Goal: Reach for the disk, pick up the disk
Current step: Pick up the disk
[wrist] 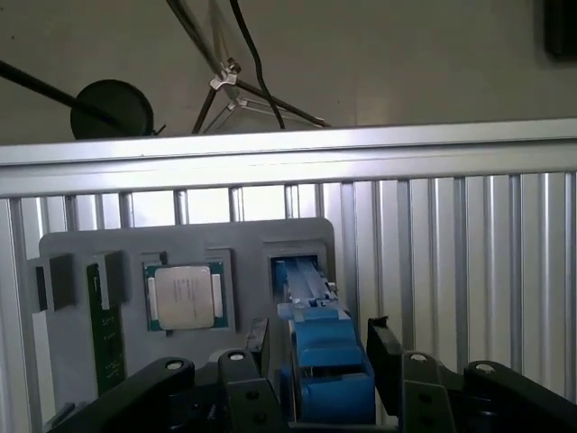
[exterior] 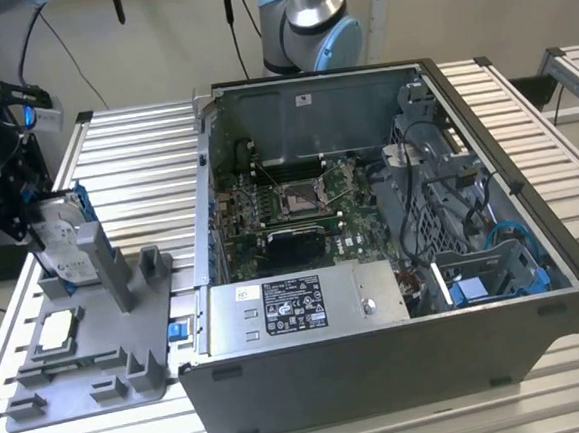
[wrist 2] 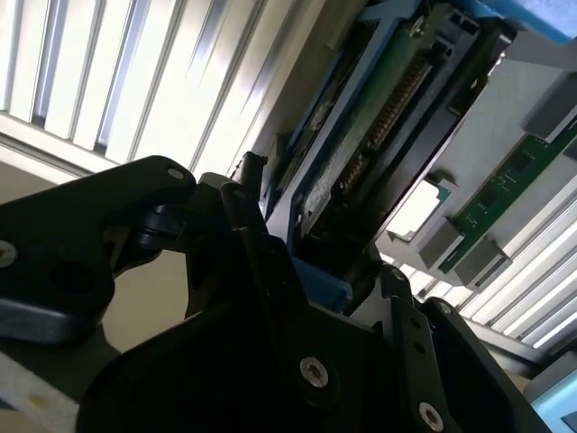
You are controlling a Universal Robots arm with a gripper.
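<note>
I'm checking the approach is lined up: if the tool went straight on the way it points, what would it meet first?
The disk: in the first wrist view its blue-framed edge sits directly ahead of the tool, standing upright in the grey holder. How close they are is unclear.

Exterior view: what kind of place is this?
Probably a robotics lab workbench for computer assembly: an open dark-grey metal computer case lies on a slatted aluminium table, beside a grey plastic parts fixture.
</note>
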